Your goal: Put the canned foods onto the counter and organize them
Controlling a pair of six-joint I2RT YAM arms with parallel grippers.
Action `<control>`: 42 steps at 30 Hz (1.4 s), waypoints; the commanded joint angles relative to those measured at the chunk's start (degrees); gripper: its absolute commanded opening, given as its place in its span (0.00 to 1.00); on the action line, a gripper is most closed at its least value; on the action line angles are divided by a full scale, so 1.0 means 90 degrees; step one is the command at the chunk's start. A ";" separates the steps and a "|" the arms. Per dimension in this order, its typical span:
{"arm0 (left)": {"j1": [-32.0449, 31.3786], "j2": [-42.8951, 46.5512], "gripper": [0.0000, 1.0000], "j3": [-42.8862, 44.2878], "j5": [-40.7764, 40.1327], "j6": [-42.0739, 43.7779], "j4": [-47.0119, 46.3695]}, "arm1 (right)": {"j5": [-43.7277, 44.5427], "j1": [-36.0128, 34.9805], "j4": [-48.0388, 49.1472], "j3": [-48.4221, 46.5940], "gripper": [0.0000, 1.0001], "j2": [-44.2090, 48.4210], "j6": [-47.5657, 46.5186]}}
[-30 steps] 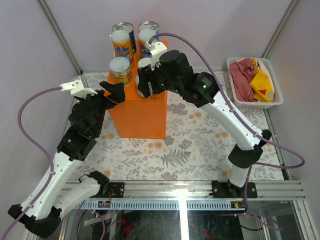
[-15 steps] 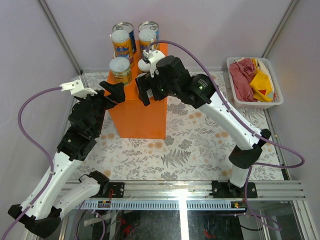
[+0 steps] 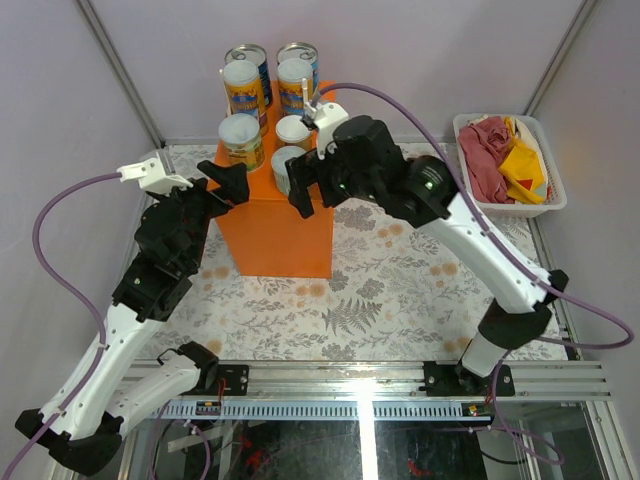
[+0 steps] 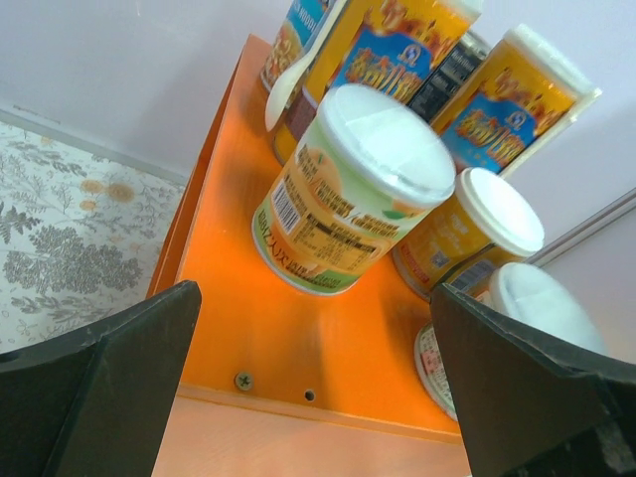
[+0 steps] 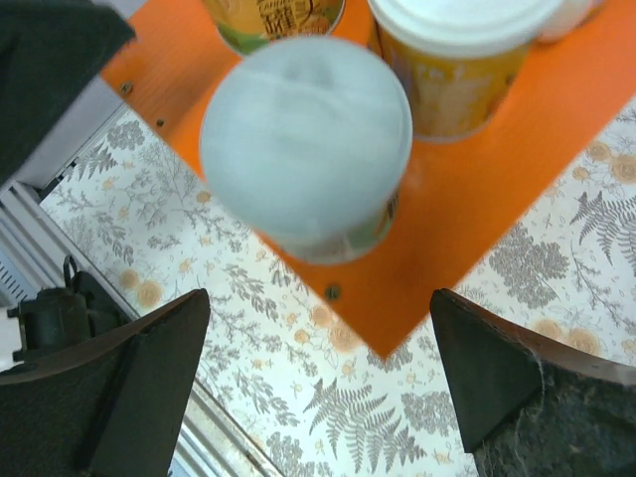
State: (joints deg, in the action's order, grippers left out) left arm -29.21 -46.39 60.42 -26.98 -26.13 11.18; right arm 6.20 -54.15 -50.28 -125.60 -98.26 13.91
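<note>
**Onlooker 1:** While that right pincer (image 5: 318, 298) hangs there with its jaws wide apart and nothing in them, what bothers you?

**Onlooker 2:** It's the pale-lidded can (image 5: 306, 139) sitting just beyond its fingertips. The can stands upright on the orange worktop (image 5: 467, 209), but near the front corner, with only a thin strip of orange between it and the edge. If the arm pulls away crooked, I'd say a finger clips the side and sends it down onto the flowered mat (image 5: 328, 417).

**Onlooker 1:** Couldn't it fall inward instead?

**Onlooker 2:** It could, and that's hardly better. A white-lidded yellow can (image 5: 452, 70) stands just beside it, and the rest are packed close behind, so one knock might travel through the lot.

**Onlooker 1:** And the other arm?

**Onlooker 2:** The left pincer (image 4: 313, 298) is spread open too and holds nothing. It hovers at the near left edge, facing the green-labelled can (image 4: 348, 199). Behind that one are the tall yellow-orange cans (image 4: 517, 99), and they look the easiest to topple. A push forward from there would shove the green one into them.

**Onlooker 1:** So every can I can see is up on the orange top?

**Onlooker 2:** Yes, as far as I can see. The danger now is the arms backing out carelessly.
</note>
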 commanded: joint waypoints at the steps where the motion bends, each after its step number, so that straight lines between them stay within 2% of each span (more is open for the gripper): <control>1: -0.0018 0.0005 1.00 0.0495 -0.0156 0.0168 -0.0206 | 0.0022 -0.0097 0.0446 0.0689 1.00 0.1103 -0.0002; 4: -0.0016 -0.0058 1.00 0.0803 -0.0263 0.0301 -0.0124 | 0.0778 -0.0098 0.0972 0.1461 1.00 0.1775 -0.0064; 6: -0.0018 -0.0136 1.00 0.0962 -0.0353 0.0381 -0.0039 | 0.1678 -0.0093 0.1187 0.1942 1.00 0.2225 -0.0060; 9: -0.0007 -0.0329 1.00 0.1261 -0.0632 0.0439 0.0206 | 0.3197 -0.0069 0.1091 0.2165 1.00 0.2421 -0.0132; 12: 0.0015 -0.0566 1.00 0.1638 -0.0974 0.0562 0.0328 | 0.3935 0.0297 0.1016 0.2353 0.99 0.2486 -0.0250; 17: 0.0401 -0.1262 1.00 0.2419 -0.1383 0.0580 0.0749 | 0.3138 0.1791 0.1045 0.2949 0.99 0.2594 0.0064; 22: 0.1961 -0.1677 1.00 0.2857 -0.0578 -0.0026 0.1063 | 0.2530 0.2702 0.1381 0.3434 0.99 0.2482 0.0109; 25: 0.2481 -0.1916 1.00 0.2870 -0.0761 -0.0115 0.0953 | 0.2287 0.3114 0.1864 0.3929 0.99 0.2488 0.0134; 29: 0.3336 -0.2388 1.00 0.3020 -0.1219 -0.0598 0.1091 | 0.2000 0.3507 0.2218 0.4092 0.99 0.2287 0.0107; 31: 0.3763 -0.2470 0.99 0.2746 -0.1585 -0.1105 0.1069 | 0.1896 0.3660 0.2397 0.4224 0.99 0.2207 0.0095; 34: 0.4617 -0.2361 0.96 0.1664 -0.1435 -0.2136 0.0938 | 0.1655 0.3949 0.2820 0.4670 0.99 0.2156 0.0180; 36: 0.4864 -0.2292 0.96 0.0856 -0.1498 -0.2288 0.0592 | 0.1559 0.4094 0.3045 0.4961 0.99 0.2099 0.0249; 42: 0.4924 -0.1956 0.97 -0.1212 -0.1219 -0.0351 -0.1293 | 0.1603 0.4134 0.3555 0.5760 1.00 0.2075 0.0310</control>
State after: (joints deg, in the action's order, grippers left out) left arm 15.00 -66.98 56.88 -38.52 -38.13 13.61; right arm 21.41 -16.93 -24.77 -76.69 -80.03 15.46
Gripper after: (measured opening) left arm 0.959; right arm 0.994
